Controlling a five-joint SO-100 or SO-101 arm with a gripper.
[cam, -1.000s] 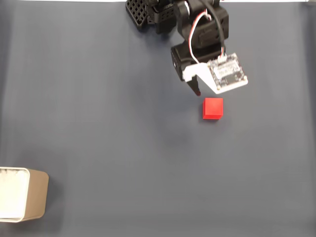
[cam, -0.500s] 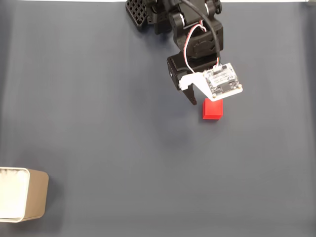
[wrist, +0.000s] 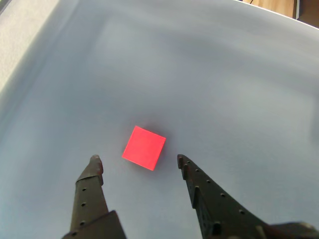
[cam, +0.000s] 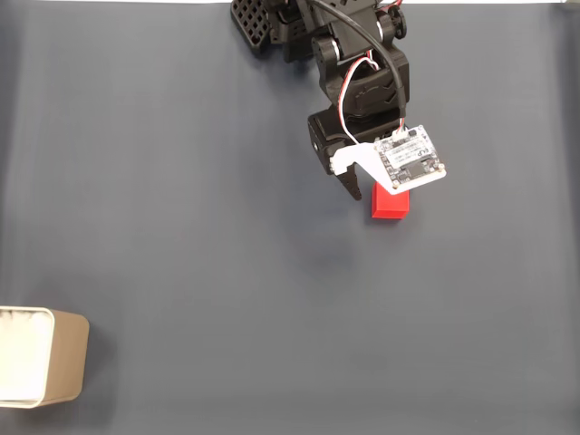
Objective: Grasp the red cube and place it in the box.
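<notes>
Red cube (wrist: 144, 148) sharp-edged, plain, on blue-grey mat; gripper (wrist: 137, 161) spread above it

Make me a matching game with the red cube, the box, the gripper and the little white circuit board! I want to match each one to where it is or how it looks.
Things:
1. red cube
2. box
3. gripper
4. circuit board

Descriptions:
A. tan, at the lower left edge of the fixed view
B. open, one finger on each side of the cube in the wrist view
C. white, riding on the arm, partly covering the cube in the fixed view
D. lying flat on the grey-blue table

Pairs: 1-D, 2-A, 3-B, 4-C
</notes>
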